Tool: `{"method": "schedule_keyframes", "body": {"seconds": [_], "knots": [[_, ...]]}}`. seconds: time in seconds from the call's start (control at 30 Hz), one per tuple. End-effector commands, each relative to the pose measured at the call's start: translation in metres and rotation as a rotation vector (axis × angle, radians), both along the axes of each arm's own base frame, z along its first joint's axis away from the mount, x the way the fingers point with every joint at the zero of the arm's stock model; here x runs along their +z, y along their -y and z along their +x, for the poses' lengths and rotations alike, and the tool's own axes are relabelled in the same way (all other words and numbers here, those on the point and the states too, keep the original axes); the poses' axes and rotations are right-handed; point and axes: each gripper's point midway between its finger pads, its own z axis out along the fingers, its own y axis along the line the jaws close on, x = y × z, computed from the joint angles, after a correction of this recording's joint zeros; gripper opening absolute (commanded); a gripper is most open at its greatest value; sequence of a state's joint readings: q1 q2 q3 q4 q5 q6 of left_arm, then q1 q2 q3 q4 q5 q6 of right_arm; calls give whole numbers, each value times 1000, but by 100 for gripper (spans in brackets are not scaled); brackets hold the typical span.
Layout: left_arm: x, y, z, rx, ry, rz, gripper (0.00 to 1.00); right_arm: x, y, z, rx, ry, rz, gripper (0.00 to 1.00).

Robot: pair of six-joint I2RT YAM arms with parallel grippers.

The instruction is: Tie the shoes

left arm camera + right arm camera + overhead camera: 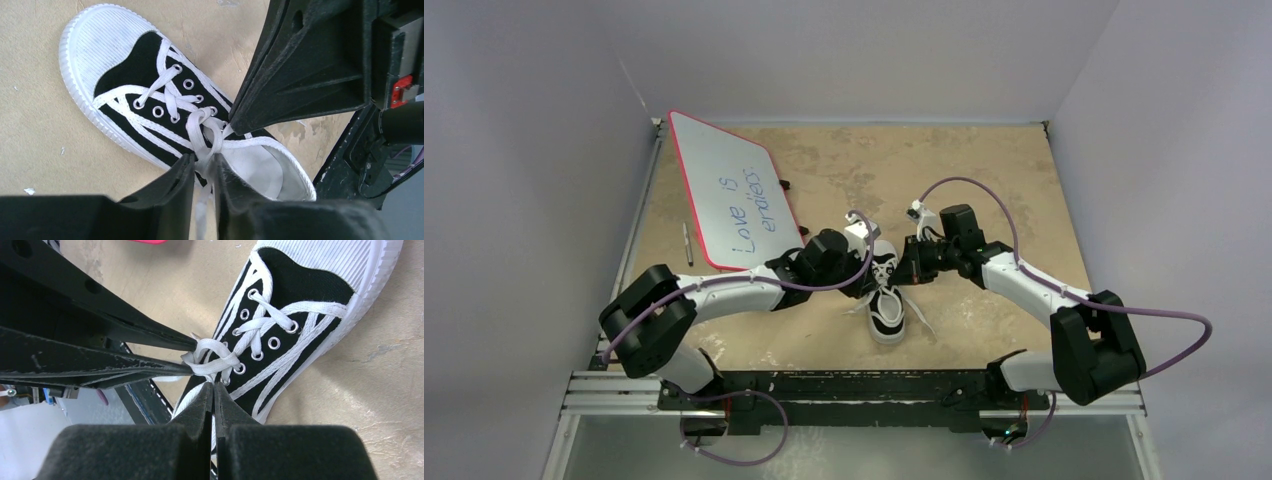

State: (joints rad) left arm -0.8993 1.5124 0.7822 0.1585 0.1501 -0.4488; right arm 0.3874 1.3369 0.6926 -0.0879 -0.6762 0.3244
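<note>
The shoe (887,310) is a black sneaker with white stripes and lies mid-table, its toe cap (95,45) away from the arm bases. Its white laces (202,125) are crossed into a loose knot above the tongue. My left gripper (204,159) comes in from the shoe's left side, its jaws closing on a lace strand just below the knot. The right gripper (214,386) meets it from the other side. Its tips are pinched together at the knot (212,360), and a thin white strand shows in the slit between them. Both grippers (886,266) nearly touch over the shoe's opening.
A pink-rimmed whiteboard (729,190) with handwriting lies at the back left, a pen (687,243) beside it. Loose lace ends (919,322) trail on the tan tabletop (984,180) beside the shoe. Grey walls close in the table on three sides.
</note>
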Motion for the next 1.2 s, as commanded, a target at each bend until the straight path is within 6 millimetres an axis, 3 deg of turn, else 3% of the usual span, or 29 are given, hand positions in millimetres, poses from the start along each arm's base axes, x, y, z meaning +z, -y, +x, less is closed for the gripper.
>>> {"method": "schedule_keyframes", "body": {"seconds": [0.0,0.23,0.8,0.97,1.17], "knots": [[21,16,12,-29,79,-53,13,24,-11,10,20,58,62,0],[26,14,16,-22,112,-50,0,25,-17,12,1,34,112,0],[42,7,30,58,83,-172,0,16,-21,14,-63,-13,149,0],[45,12,22,16,63,-214,9,14,-19,14,-70,-15,141,0],[35,13,16,-15,41,-201,21,16,-19,15,-74,-6,141,0]]}}
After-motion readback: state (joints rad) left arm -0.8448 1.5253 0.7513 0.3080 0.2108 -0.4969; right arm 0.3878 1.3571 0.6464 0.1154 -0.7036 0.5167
